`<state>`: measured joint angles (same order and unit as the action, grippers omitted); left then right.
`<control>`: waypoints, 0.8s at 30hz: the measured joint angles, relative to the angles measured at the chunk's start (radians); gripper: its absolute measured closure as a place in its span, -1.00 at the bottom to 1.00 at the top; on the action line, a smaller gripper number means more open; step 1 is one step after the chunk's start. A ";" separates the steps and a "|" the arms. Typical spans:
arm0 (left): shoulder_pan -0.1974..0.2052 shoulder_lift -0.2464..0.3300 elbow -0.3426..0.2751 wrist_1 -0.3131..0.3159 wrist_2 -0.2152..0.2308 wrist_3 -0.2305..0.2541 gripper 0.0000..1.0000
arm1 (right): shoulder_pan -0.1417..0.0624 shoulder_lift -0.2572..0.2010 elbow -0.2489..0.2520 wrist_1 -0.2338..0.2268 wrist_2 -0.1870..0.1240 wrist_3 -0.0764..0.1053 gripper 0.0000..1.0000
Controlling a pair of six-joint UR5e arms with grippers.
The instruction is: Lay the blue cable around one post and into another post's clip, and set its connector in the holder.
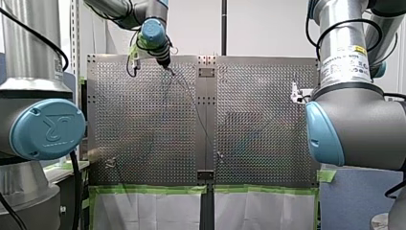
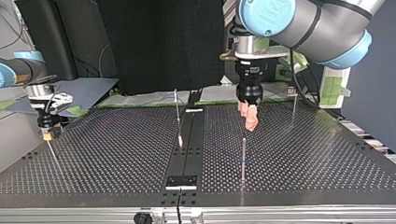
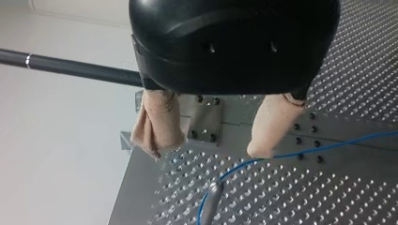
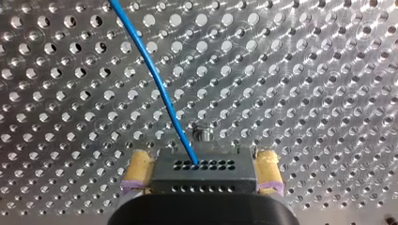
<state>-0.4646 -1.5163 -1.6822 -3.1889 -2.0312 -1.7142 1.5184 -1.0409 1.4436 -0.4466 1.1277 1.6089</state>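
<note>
The blue cable [image 4: 155, 89], thin and bright, enters the connector [image 4: 202, 177] through one hole of its upper row. The connector, a dark block with two rows of small holes, sits level, clamped in my right gripper [image 4: 202, 169]. Away from the connector the cable arcs off, then bends beside a slim metal post [image 3: 212, 202], possibly touching it; blur hides that.

My left gripper [image 2: 249, 119] above perforated table [image 2: 303, 154], my right gripper [image 2: 46, 133] far left, upright posts [image 2: 243, 158]
</note>
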 joint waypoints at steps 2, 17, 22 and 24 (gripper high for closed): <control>0.001 0.001 -0.016 0.015 0.016 0.013 -1.00 | 0.001 0.000 0.000 0.000 0.000 0.000 -0.84; 0.000 -0.081 -0.137 0.136 0.110 0.045 -1.00 | 0.002 0.000 0.000 0.005 0.000 -0.007 -0.84; 0.002 -0.127 -0.183 0.183 0.111 0.049 -1.00 | 0.003 0.000 0.000 0.006 0.000 -0.009 -0.84; 0.004 -0.146 -0.202 0.202 0.110 0.044 -1.00 | 0.002 0.000 0.000 0.007 0.000 -0.010 -0.84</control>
<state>-0.4609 -1.6626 -1.8847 -2.9868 -1.9213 -1.6701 1.5208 -1.0411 1.4434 -0.4397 1.1276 1.5994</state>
